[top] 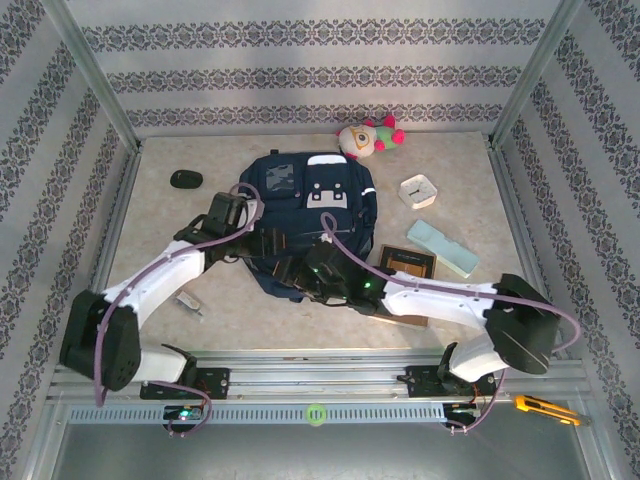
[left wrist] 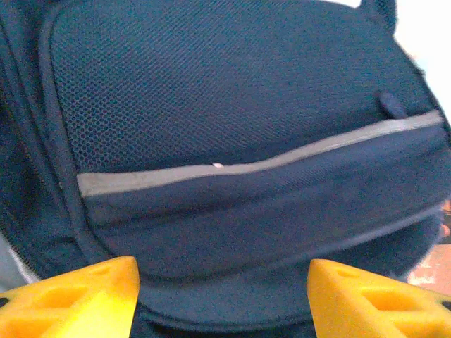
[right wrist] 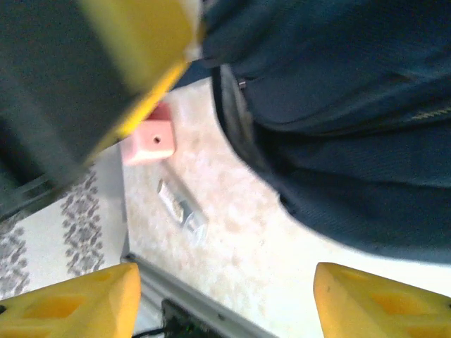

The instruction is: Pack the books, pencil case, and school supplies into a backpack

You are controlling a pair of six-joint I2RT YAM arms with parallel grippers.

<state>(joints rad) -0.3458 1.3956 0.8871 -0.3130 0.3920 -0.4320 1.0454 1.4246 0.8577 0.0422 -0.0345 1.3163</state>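
**Open hands at the backpack (top: 300,205)**

Left gripper (left wrist: 222,296) and right gripper (right wrist: 225,306) gape empty over its near edge. Book (top: 407,262), pencil case (top: 441,247) and pink block (right wrist: 149,141) lie outside. Limp fabric may slip a pinch. The right arm (top: 440,298) may nudge the book.

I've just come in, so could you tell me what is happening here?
The left arm and right arm are packing a navy backpack. Both hang over its near end, jaws open and empty. The book, the mint pencil case and the pink block lie on the table, not yet packed.
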